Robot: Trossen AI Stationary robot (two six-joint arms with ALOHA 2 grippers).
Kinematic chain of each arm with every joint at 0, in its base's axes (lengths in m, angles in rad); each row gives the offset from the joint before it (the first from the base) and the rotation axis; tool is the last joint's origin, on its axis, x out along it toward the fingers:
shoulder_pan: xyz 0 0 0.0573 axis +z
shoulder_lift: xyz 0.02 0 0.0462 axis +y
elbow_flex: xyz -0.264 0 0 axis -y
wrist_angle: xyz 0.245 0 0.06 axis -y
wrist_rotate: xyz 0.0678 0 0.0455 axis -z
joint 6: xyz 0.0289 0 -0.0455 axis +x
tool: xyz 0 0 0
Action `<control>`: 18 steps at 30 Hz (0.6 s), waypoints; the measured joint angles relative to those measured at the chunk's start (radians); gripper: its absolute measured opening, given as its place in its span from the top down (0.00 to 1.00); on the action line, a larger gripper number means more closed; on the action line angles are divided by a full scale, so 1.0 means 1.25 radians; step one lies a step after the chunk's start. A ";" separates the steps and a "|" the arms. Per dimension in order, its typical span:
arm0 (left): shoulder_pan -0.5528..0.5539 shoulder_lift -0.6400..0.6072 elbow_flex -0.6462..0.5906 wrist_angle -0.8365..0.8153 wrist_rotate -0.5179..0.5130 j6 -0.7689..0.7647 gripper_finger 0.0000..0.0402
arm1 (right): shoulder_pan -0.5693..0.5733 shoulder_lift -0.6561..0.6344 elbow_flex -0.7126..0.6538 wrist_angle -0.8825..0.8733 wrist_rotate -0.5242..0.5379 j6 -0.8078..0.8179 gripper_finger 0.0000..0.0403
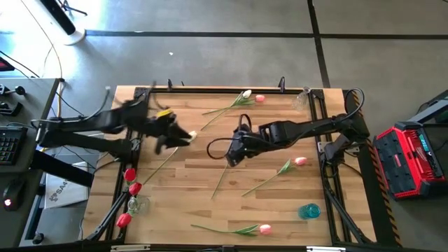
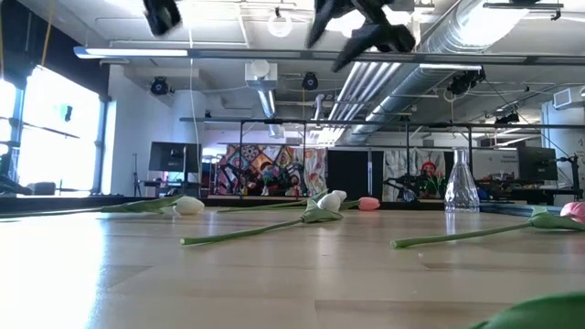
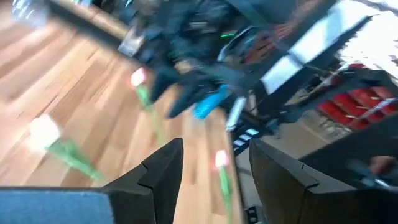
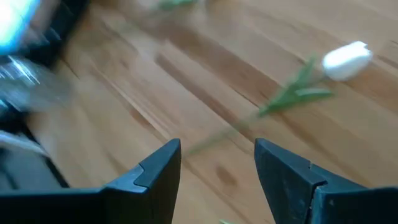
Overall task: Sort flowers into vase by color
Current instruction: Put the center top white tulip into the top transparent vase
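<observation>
Two robot arms hover over a pale wooden table scattered with artificial tulips.

A clear glass vase [image 1: 135, 204] at the left edge holds three red tulips [image 1: 131, 187]; a blue vase [image 1: 309, 210] and a second clear vase [image 1: 301, 100] stand at the right. White tulips [image 1: 245, 94] and pink tulips [image 1: 300, 161] lie flat on thin green stems. The left gripper [image 3: 211, 180] and right gripper [image 4: 217, 168] both hang with fingers apart, holding nothing, above the table's middle.

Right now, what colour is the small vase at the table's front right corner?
Blue, a translucent turquoise: the small vase shows best in the high view.
</observation>
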 joint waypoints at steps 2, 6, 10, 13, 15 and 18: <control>0.042 0.056 0.008 -0.002 0.011 0.001 0.57 | -0.005 0.000 0.000 -0.073 0.004 -0.023 0.52; 0.120 0.151 0.036 0.003 0.033 0.022 0.57 | -0.036 -0.002 -0.011 -0.237 0.050 -0.035 0.52; 0.166 0.217 0.054 0.043 0.047 0.031 0.57 | -0.064 -0.026 -0.062 -0.278 0.045 -0.092 0.52; 0.182 0.257 0.056 0.088 0.032 0.062 0.57 | -0.096 -0.064 -0.139 -0.240 0.012 -0.155 0.52; 0.182 0.284 0.056 0.117 -0.006 0.101 0.57 | -0.123 -0.098 -0.210 -0.186 -0.017 -0.185 0.52; 0.181 0.319 0.056 0.166 -0.044 0.132 0.57 | -0.163 -0.161 -0.329 -0.073 -0.080 -0.209 0.52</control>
